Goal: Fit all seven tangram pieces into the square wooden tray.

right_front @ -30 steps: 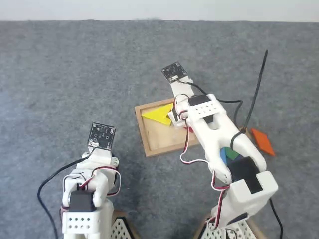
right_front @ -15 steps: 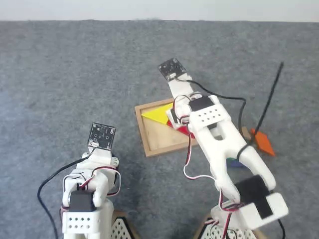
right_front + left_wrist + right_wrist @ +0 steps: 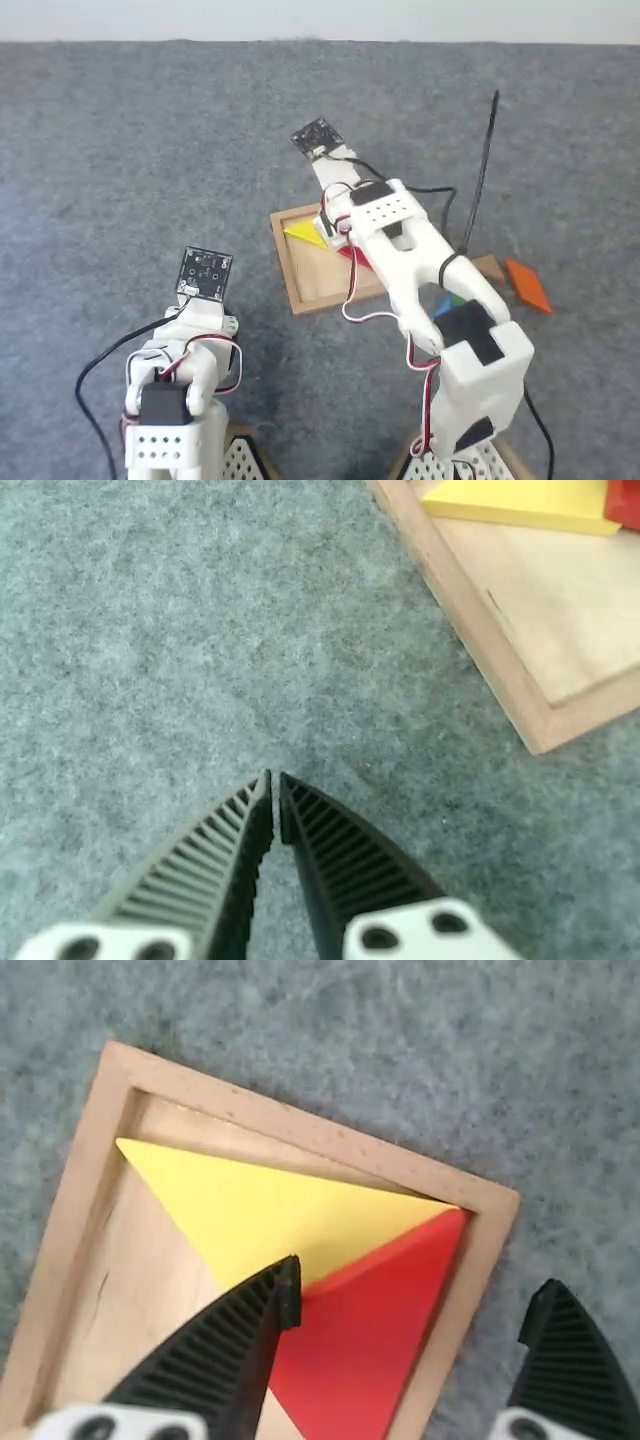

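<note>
Swung left across the tray (image 3: 300, 1125) over the last second, leaving the right gripper (image 3: 415, 1300) above its far side, jaws spread wide and empty. Yellow triangle (image 3: 270, 1210) and red triangle (image 3: 350, 1360) lying edge to edge inside (two of seven). Left gripper (image 3: 275, 780) parked low over carpet (image 3: 130, 630), jaws pressed together. Likely between placements: next, fetch the orange piece (image 3: 527, 284) from the right

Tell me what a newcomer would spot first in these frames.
The right gripper hangs open over the square wooden tray, where a yellow triangle and a red triangle lie edge to edge against the rim. An orange piece lies on the grey carpet beside the tray, and the left gripper sits shut above bare carpet.
</note>
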Tool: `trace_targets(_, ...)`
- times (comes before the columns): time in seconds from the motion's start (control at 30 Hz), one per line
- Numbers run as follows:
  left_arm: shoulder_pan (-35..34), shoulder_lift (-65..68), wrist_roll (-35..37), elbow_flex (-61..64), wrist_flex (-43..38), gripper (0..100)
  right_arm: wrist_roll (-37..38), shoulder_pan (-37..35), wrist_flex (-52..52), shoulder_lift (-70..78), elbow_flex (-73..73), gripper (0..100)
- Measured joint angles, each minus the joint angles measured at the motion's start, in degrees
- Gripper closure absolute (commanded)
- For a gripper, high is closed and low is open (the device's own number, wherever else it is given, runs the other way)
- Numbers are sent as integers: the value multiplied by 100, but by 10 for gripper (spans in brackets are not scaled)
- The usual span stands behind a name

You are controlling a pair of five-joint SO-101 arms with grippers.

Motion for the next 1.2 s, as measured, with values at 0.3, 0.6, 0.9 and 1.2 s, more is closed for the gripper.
trace_targets(0.3, 0, 0, 0, 0, 0, 987, 18, 246, 149, 0, -26, 638)
trace_targets(0.6, 0, 0, 0, 0, 0, 987, 9, 88, 141, -62, 79, 638)
trace_targets(0.9, 0, 0, 0, 0, 0, 987, 35, 79, -123, -1468, 1451, 641)
trace_targets(1.2, 0, 0, 0, 0, 0, 987, 132, 167, -193, -1152, 1644, 641)
